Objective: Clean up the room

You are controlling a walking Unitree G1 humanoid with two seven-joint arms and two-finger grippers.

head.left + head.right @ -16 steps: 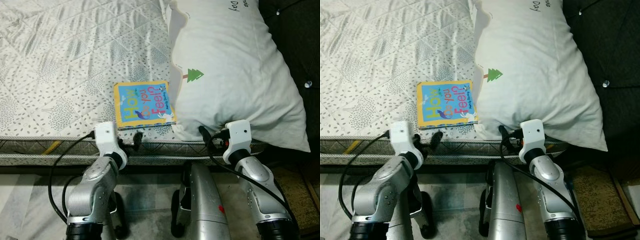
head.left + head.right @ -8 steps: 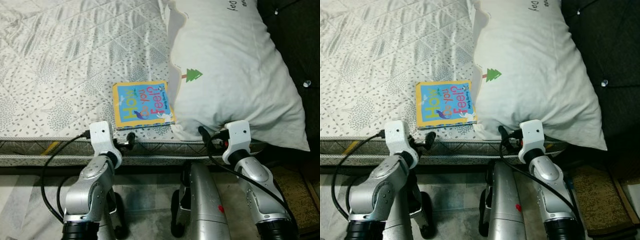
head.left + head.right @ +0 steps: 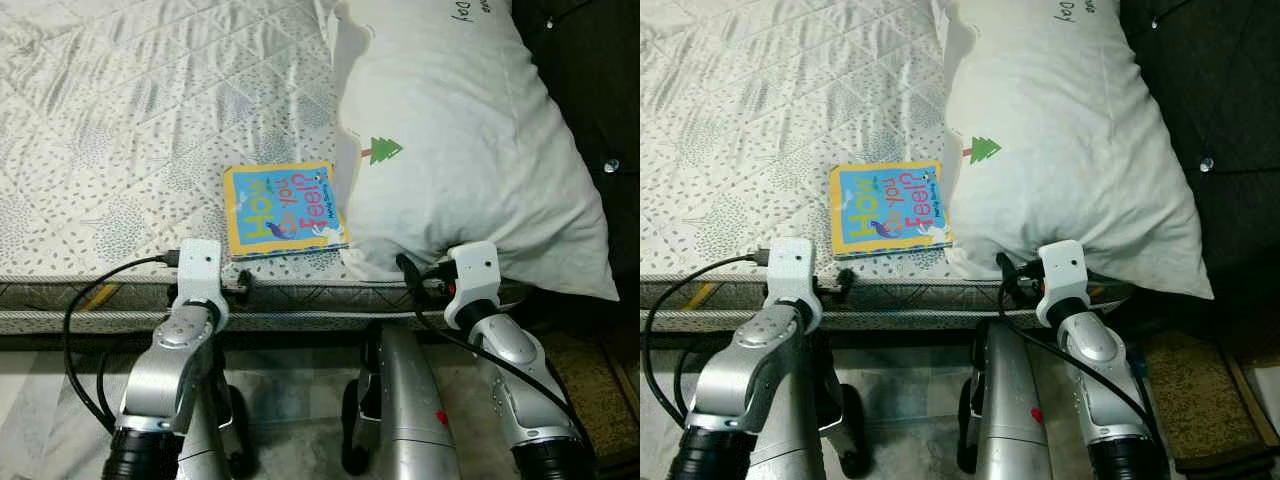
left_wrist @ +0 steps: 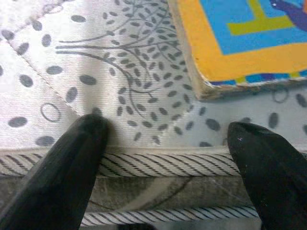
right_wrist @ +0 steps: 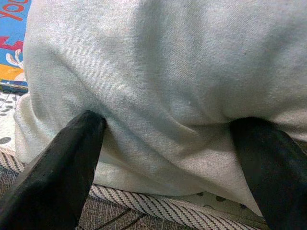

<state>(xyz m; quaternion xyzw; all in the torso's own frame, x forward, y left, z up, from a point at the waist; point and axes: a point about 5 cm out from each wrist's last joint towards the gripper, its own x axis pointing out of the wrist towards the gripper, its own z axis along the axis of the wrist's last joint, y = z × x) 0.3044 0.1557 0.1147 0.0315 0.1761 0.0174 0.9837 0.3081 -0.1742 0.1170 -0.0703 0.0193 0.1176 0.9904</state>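
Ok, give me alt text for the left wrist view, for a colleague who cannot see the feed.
The left tool is open, its two black fingers spread over the piped edge of the quilted mattress. Just beyond them lies a corner of the yellow-bordered picture book, flat on the leaf-print cover and apart from both fingers.

Two silver arms are showing, each wearing a white block at the wrist with black cables looping off it. The left end effector (image 4: 165,163) and right end effector (image 5: 170,163) are each showing two black, tapered fingers.
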